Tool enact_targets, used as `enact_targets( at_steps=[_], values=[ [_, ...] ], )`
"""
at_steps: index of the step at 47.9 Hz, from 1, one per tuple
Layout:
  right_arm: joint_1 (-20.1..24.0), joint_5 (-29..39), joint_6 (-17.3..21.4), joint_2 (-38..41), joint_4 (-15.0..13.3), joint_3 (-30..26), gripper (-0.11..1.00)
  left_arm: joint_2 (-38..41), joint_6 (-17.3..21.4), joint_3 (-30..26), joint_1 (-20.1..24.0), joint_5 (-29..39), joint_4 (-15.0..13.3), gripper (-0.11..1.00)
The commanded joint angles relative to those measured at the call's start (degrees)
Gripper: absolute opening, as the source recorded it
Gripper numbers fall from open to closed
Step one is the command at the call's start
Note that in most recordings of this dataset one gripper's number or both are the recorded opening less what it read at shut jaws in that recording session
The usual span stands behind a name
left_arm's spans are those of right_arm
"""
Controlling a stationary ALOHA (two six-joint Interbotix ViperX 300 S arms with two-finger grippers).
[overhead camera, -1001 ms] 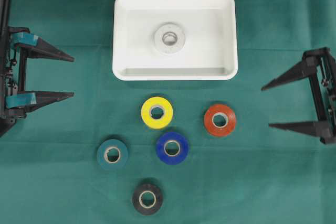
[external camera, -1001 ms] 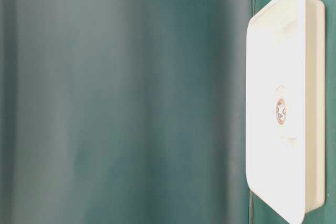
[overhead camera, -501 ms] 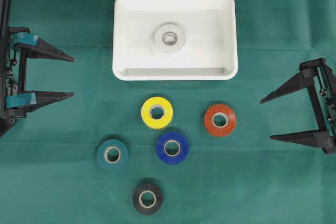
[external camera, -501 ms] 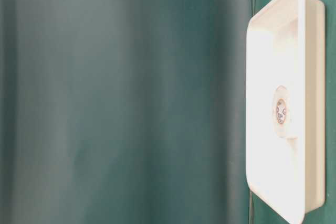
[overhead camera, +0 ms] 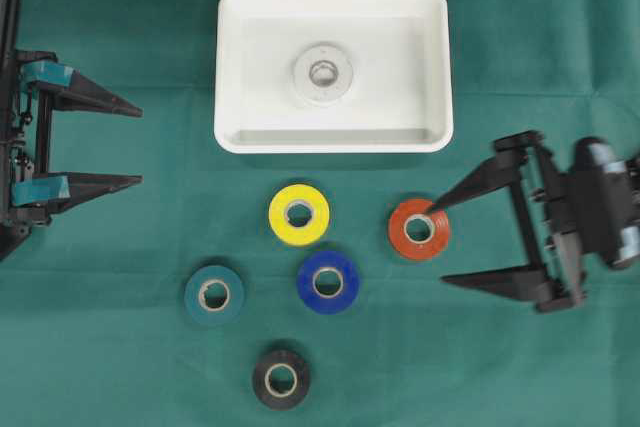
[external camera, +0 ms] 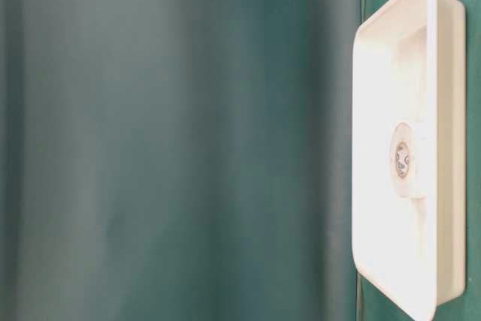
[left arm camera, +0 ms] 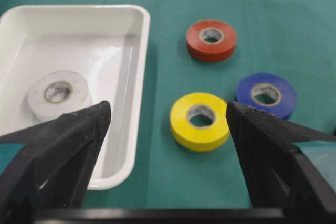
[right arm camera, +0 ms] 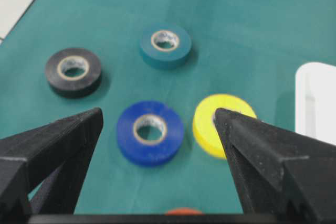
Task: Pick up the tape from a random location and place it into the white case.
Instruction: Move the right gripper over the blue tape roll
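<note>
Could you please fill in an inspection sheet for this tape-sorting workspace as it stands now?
Surface: green cloth covering the table, lying flat.
Job's things: white case at the top centre, holding one white tape roll. Outside it, flat on the cloth and apart from each other: yellow roll, red roll, blue roll, teal roll, black roll.
Clutter: nothing seen.
End effectors: left end effector open, at the left edge, holding nothing. Right end effector open, holding nothing; in the overhead view one fingertip overlaps the red roll; contact cannot be judged.
Cables: nothing seen.
Surroundings: pale patch at the right wrist view's top-left corner; otherwise nothing seen.
</note>
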Motion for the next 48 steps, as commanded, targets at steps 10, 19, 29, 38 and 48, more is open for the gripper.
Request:
enact_targets(
  at_steps=[10, 19, 29, 38, 48],
  values=[
    [0.2, -1.6, -0.1, 10.9, -0.1, -11.7, 0.92, 0.5, -0.2, -0.7, 0.2, -1.1, -0.1, 0.91],
    [0.2, -1.2, -0.1, 16.3, -0.1, -17.1, 0.92, 0.5, -0.1, -0.8, 0.1, -1.8, -0.1, 0.91],
    [0.2, 1.0, 0.1, 18.5, 0.2, -19.9, 0.92, 0.6, -0.2, -0.8, 0.1, -1.8, -0.1, 0.91],
    [0.2, 7.9, 2.1, 18.6, 0.4, -22.4, 0.92, 0.8, -0.2, -0.7, 0.1, -1.8, -0.1, 0.91],
    [0.2, 22.7, 5.1, 20.8, 0.2, -28.0, 0.92, 1.8, -0.2, -0.7, 0.1, -1.8, -0.1, 0.91]
  ],
)
